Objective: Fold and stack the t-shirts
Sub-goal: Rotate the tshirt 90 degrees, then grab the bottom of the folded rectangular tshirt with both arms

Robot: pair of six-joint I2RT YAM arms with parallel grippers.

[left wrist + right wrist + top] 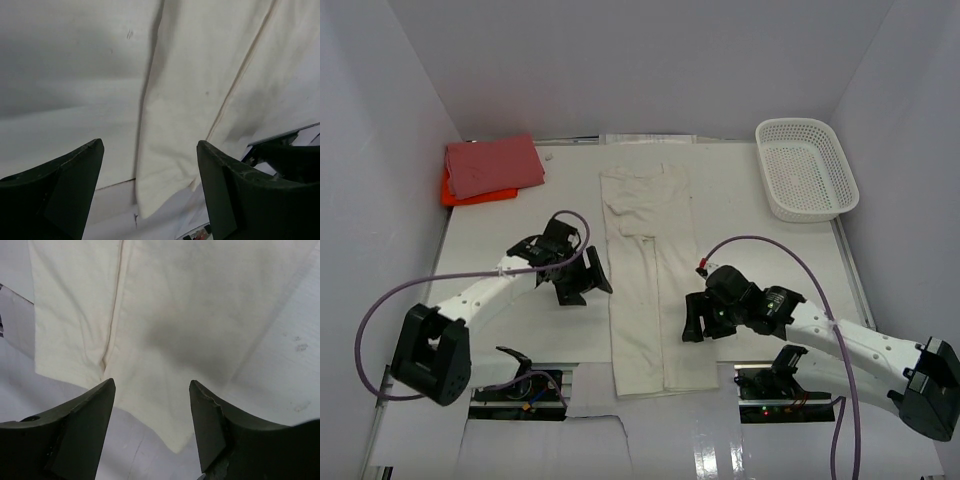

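We find the left gripper point(585, 283) with its jaws spread wide and nothing between them, poised just beside the left edge of the cream t-shirt point(645, 270). In its wrist view we look past both dark fingers point(60, 190) at that edge and the shirt's near corner lying flat below. The right gripper point(695, 318) also stands with its jaws apart and holds nothing. It sits at the right edge of the same shirt near its near end, and we see the cloth lying loose under the gap. The cream t-shirt is folded into a long narrow strip running from near to far down the middle of the bench point(490, 235). At the far left corner we see the pink-red t-shirt point(492, 163) folded and resting on the folded orange t-shirt point(455, 193), whose edge shows beneath it. A white mesh basket point(798, 124) stands at the far right, well apart from all three.
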